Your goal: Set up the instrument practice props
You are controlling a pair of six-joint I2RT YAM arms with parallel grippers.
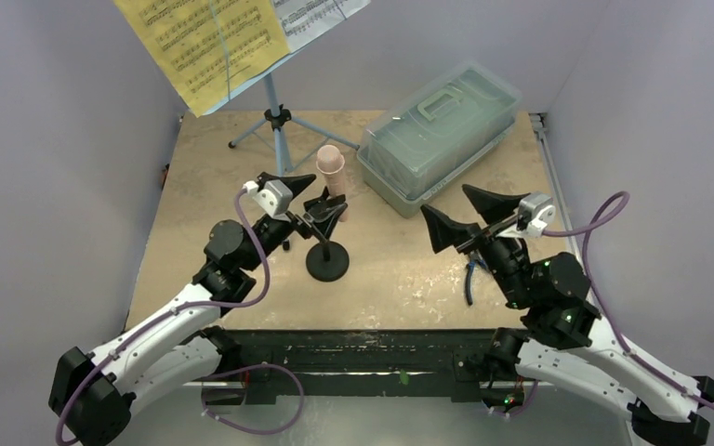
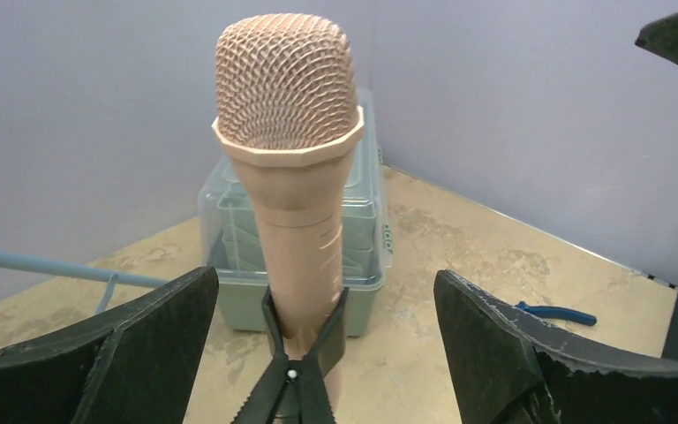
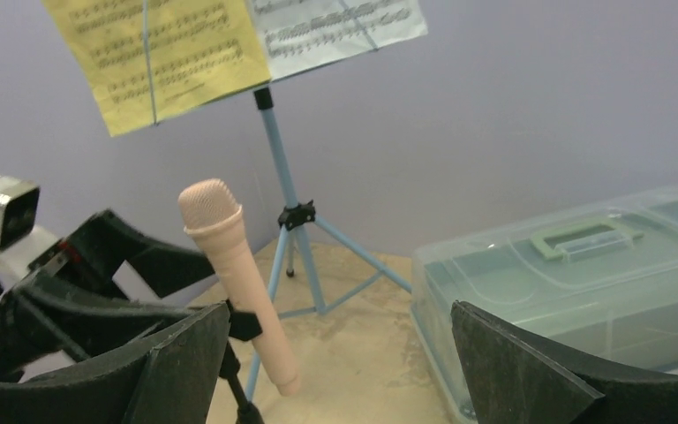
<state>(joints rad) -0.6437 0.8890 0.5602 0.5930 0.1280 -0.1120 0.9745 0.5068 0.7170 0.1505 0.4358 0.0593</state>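
Above: left gripper (image 1: 309, 197) open, fingers (image 1: 288, 178) flanking the mic (image 1: 332, 167), which sits head-up in the mic stand (image 1: 327, 262) clip; right gripper (image 1: 444, 199) open, empty. Left wrist: neither finger touches the mic. Right wrist: sheets (image 3: 177, 53) on the music stand (image 3: 281, 168).

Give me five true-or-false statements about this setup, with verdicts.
1. The microphone sits in the clip of the mic stand. True.
2. The left gripper has its jaws clamped on the microphone. False: they stand open on either side, clear of it.
3. The music stand carries yellow and white sheets. True.
4. The clear box has its lid off. False: the lid is on.
5. The right gripper holds the pliers. False: its jaws are open and empty; the pliers lie on the table.
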